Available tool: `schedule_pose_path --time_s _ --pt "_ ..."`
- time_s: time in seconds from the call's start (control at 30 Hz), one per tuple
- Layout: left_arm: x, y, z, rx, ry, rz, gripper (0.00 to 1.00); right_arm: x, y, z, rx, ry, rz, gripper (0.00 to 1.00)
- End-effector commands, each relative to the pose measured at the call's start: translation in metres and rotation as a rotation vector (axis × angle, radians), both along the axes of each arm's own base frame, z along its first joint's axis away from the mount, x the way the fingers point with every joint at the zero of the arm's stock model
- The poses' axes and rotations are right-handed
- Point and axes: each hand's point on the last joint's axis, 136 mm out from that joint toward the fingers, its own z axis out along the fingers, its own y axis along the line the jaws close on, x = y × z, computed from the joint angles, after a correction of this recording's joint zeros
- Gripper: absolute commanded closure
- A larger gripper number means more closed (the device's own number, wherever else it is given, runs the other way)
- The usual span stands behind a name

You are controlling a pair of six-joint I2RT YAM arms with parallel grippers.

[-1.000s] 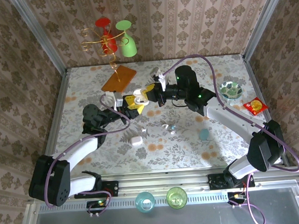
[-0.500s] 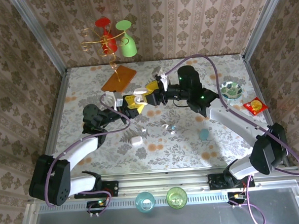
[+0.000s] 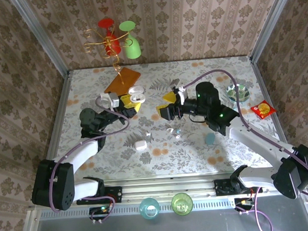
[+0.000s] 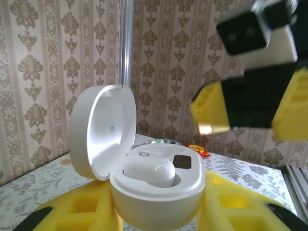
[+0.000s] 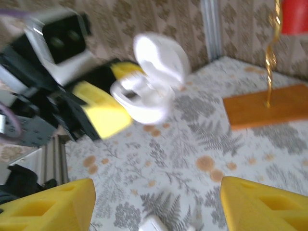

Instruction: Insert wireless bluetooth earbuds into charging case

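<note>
Earbud (image 4: 148, 172) in open charging case (image 4: 155, 206)

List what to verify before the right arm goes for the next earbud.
1. Left gripper grips the charging case: ok, the case sits between its yellow fingers.
2. Lid open: ok, it stands upright behind the body.
3. One earbud in the case: ok; whether it is pressed fully home, cannot tell.
4. Second socket free: looks ok, dark and unfilled.
5. Right gripper open and empty: ok, its fingers are wide apart and clear of the case.
6. Loose earbuds reachable: ok, they lie on the table between the arms.
</note>
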Motion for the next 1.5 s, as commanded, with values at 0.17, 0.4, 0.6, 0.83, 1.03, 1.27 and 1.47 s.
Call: schedule_pose_path --time_s 0.17,0.4,0.6,0.83,1.03,1.27,1.47 --pt "-0.005 0.014 0.018 -0.035 -0.06 0.056 0.71 0.018 -0.003 -0.092 -0.167 0.197 -0.149 0.3" --pt "0.001 0.023 0.027 -0.052 -0.065 0.113 0.71 0.025 0.022 -0.162 -0.349 0.267 -0.146 0.35" --pt "0.024 0.044 0.025 -0.05 -0.038 0.24 0.71 0.022 0.043 -0.197 -0.527 0.221 -0.143 0.4" --pt "0.035 0.057 0.031 -0.052 -0.046 0.288 0.71 0.025 0.054 -0.222 -0.761 0.192 -0.224 0.48" --pt "0.046 0.072 0.033 -0.027 -0.046 0.357 0.71 0.022 0.062 -0.235 -0.903 0.199 -0.277 0.54" --pt "0.048 0.079 0.037 -0.03 -0.06 0.376 0.71 0.015 0.071 -0.243 -1.014 0.228 -0.286 0.6" --pt "0.049 0.079 0.039 -0.033 -0.062 0.372 0.71 0.015 0.075 -0.254 -1.072 0.258 -0.332 0.63"
